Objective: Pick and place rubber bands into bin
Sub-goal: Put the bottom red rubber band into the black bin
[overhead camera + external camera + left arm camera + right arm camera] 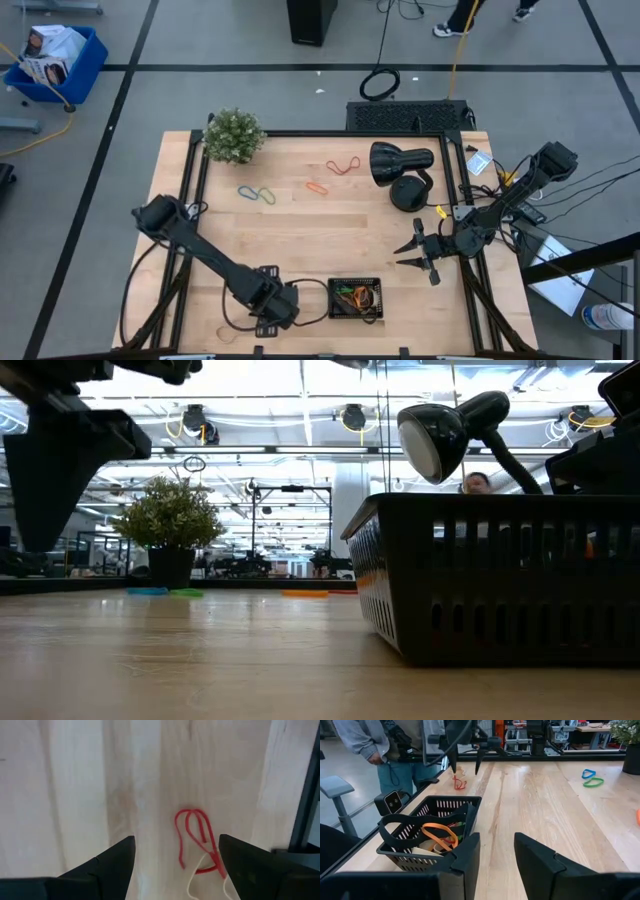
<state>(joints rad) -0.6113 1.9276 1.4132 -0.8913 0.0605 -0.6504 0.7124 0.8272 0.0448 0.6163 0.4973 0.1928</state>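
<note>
A red rubber band lies on the surface between the left gripper (175, 865) jaws, spread apart, at the bin's (355, 298) nine o'clock. Right gripper (418, 252) jaws apart, empty.

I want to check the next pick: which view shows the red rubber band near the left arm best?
The left wrist view: the red rubber band lies flat on the wood between the open left gripper fingers, a pale band beside it. The right wrist view shows it small and far off. The high and low views do not show it.
</note>
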